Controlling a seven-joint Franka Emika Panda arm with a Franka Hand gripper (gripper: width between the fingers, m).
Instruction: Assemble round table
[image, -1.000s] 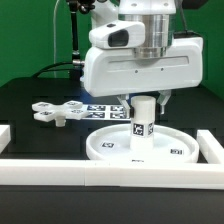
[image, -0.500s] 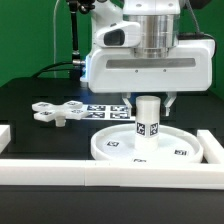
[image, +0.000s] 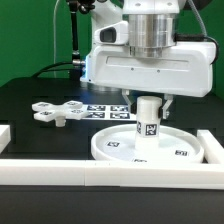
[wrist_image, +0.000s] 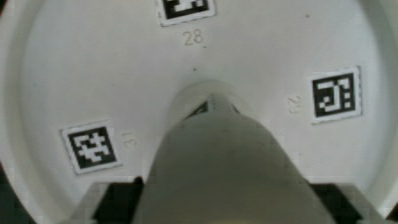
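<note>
Jaws clamped on leg (image: 148, 118) | upright at disc (image: 100, 140) centre | cross-shaped base (image: 57, 111) exterior view only

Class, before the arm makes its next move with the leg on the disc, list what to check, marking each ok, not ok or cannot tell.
1. Claw closed on the cylindrical leg: ok.
2. Leg standing upright: ok.
3. Leg's foot at the middle of the round disc: ok.
4. Leg fully seated in the disc: cannot tell.
5. Cross-shaped base piece lying apart from the disc, on the exterior view's left: ok.
</note>
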